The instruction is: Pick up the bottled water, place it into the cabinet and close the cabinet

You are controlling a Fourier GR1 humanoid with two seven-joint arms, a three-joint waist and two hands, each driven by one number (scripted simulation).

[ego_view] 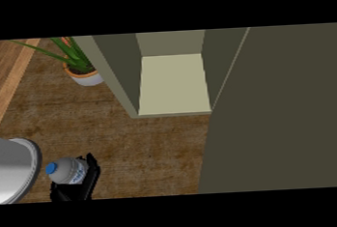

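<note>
The bottled water [66,171] is clear with a blue cap and a blue-printed label, seen from above at the lower left of the head view. My left hand [81,186] is curled round it from the right and below, its black fingers hiding the bottle's lower part. A grey rounded object [10,168] fills the left edge beside it. The cabinet [172,84] stands open at the top middle, its pale shelf bare. Its dark door [285,114] swings out toward me and covers the right side. My right hand does not show.
A potted plant [83,71] with long green leaves in a white pot stands left of the cabinet. The brown counter top [152,145] lies between the bottle and the cabinet. A lighter wooden strip [2,80] runs along the far left.
</note>
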